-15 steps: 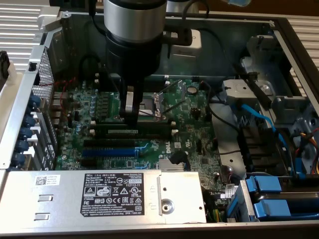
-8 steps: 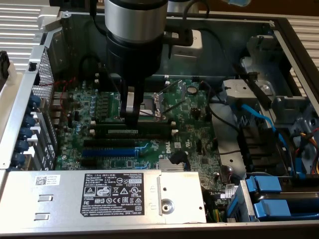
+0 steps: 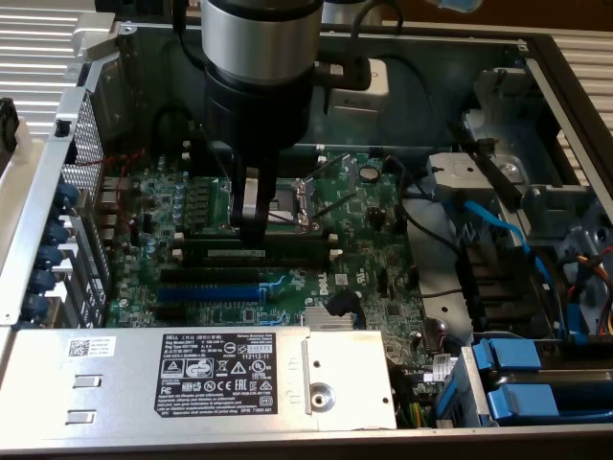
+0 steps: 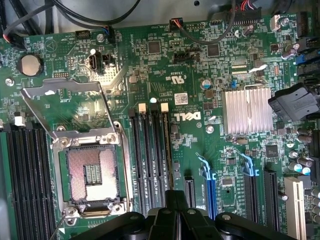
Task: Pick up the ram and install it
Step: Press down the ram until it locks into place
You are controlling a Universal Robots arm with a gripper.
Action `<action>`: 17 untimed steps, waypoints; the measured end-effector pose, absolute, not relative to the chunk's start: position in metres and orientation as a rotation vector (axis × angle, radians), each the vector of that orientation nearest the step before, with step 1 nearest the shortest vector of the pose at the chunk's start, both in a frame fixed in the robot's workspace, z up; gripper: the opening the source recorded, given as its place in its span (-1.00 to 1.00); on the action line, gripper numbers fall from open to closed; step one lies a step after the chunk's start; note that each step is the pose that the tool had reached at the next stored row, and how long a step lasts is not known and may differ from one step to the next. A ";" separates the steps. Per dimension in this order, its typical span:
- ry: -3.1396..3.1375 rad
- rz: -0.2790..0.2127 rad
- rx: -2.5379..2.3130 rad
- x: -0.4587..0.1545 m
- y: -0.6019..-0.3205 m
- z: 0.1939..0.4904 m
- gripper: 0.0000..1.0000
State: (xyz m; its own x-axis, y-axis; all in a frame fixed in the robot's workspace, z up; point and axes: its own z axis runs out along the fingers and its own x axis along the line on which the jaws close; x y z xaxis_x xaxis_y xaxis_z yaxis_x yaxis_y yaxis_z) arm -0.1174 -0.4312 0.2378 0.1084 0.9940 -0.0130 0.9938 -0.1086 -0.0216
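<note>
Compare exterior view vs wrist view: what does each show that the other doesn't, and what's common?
Exterior view adds: the arm above the gripper, the case wall, a labelled silver box, blue drive caddies, and what looks like the ram lying along the black memory slots under the shut gripper.
Wrist view adds: the socket's pin field and a white slot.
Both: the gripper, the CPU socket with its plate raised, the black memory slots, a blue slot.
</note>
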 end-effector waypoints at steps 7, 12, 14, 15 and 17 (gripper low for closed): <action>-2.092 0.037 -2.333 -0.117 -0.431 0.237 -0.80; -2.091 0.036 -2.332 -0.117 -0.430 0.237 -0.80; -2.091 0.035 -2.332 -0.117 -0.430 0.236 -0.80; -2.091 0.035 -2.332 -0.117 -0.430 0.235 -0.80; -2.091 0.035 -2.332 -0.117 -0.430 0.235 -0.80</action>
